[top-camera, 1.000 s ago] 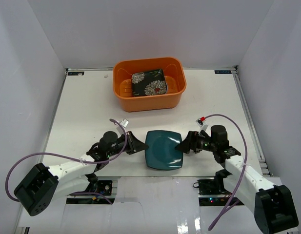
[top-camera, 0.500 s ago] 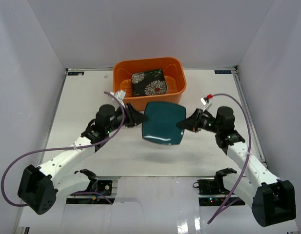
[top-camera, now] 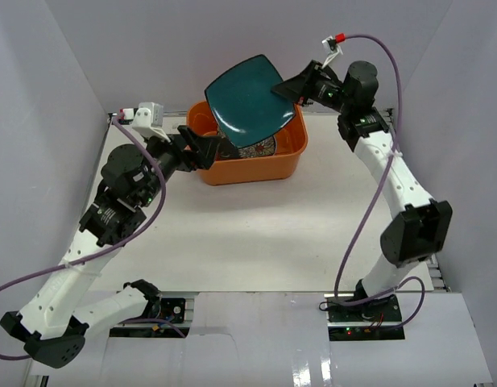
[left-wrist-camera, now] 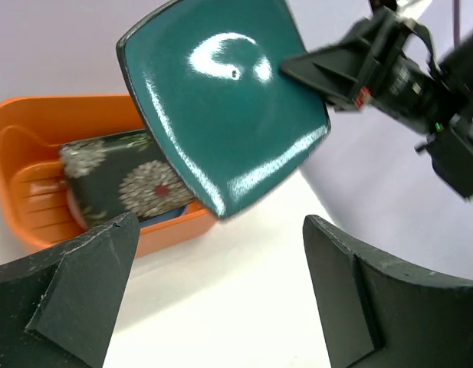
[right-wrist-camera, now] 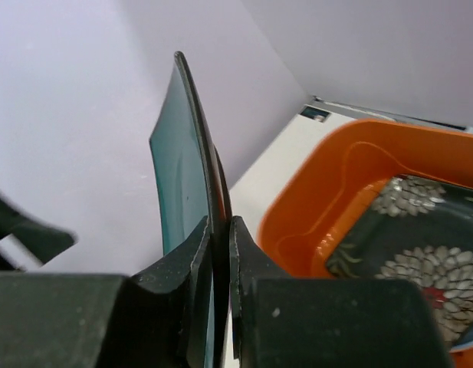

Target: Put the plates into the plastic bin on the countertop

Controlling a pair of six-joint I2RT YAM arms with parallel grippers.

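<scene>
right gripper [top-camera: 280,90] pinched tight on teal plate [top-camera: 246,101] at its right edge, plate tilted in air over orange bin [top-camera: 256,169]; flowered plate [left-wrist-camera: 129,180] lies inside; left gripper [top-camera: 209,151] spread wide by bin's near-left corner, clear of teal plate

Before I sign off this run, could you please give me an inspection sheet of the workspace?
Surface: white countertop, orange bin at its far side.
Job's things: teal plate tilted above the orange bin; floral plate lying inside.
Clutter: nothing seen.
Grippers: right gripper shut on the teal plate's edge; left gripper open, holding nothing.
Cables: purple cable looping from each arm.
Surroundings: white walls.
</scene>
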